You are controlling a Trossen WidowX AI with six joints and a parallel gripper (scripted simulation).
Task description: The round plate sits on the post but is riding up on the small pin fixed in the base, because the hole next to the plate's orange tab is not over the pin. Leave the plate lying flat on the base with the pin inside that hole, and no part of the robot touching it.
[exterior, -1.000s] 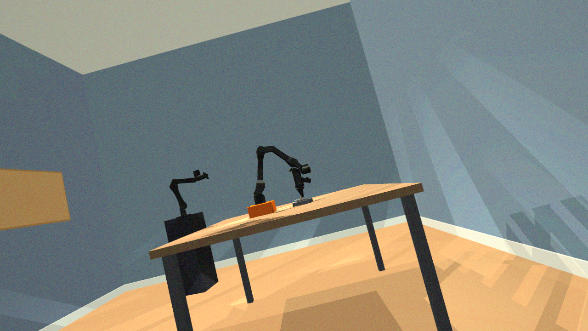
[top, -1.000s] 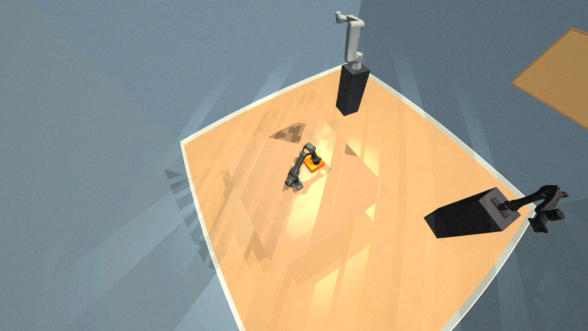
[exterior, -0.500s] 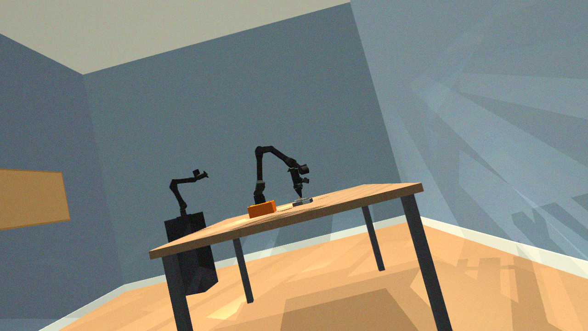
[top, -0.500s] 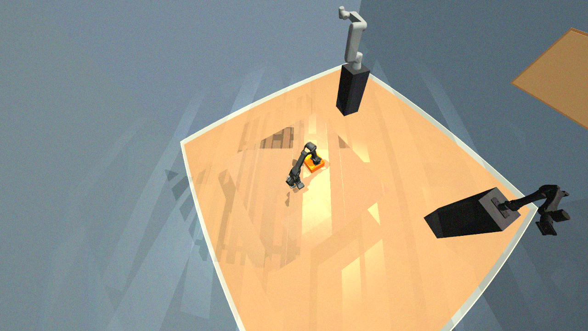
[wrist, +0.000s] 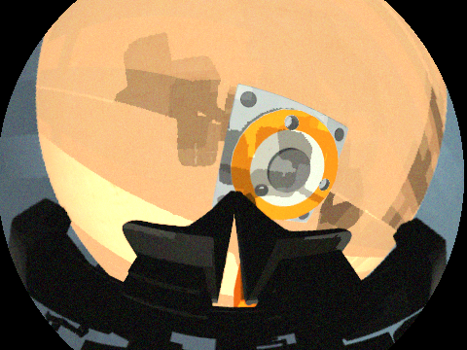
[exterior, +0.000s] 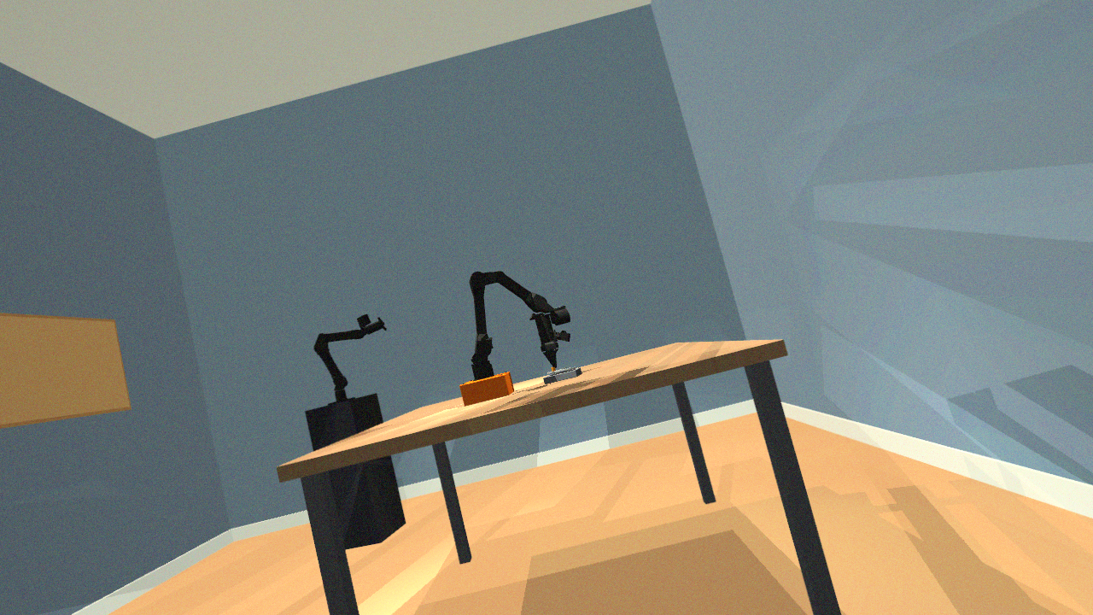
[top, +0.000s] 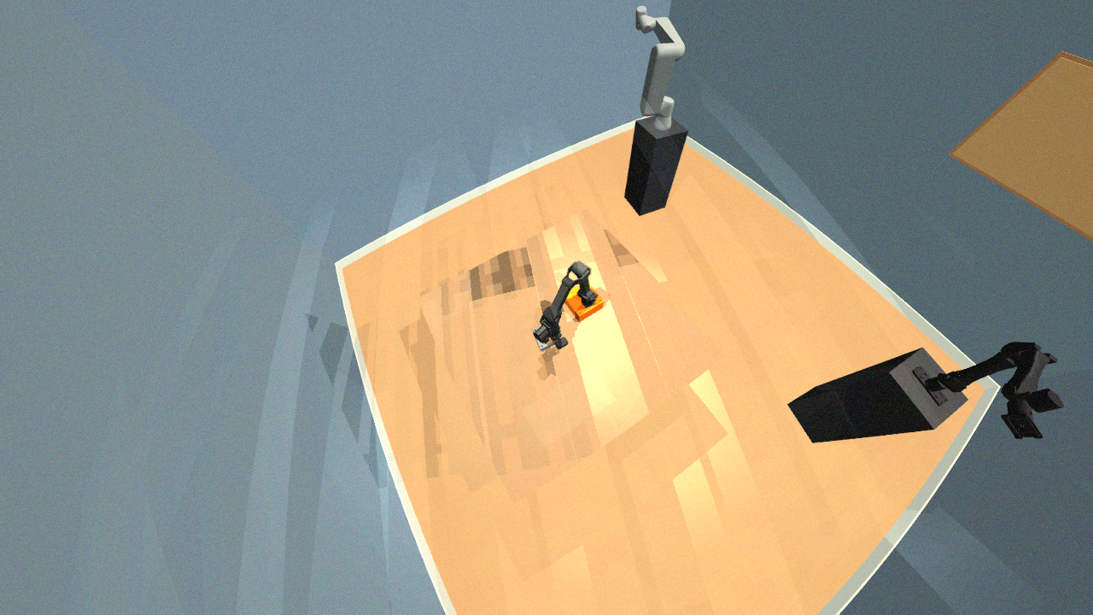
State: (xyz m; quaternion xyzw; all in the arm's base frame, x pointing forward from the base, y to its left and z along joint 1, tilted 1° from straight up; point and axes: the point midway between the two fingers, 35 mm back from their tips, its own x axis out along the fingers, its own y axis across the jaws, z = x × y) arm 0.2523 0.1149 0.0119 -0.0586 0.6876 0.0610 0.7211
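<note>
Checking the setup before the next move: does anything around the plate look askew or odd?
In the wrist view the orange round plate sits roughly centred on its grey base. Whether it is tilted cannot be told. The shut hand is at its near rim; contact is unclear.
</note>
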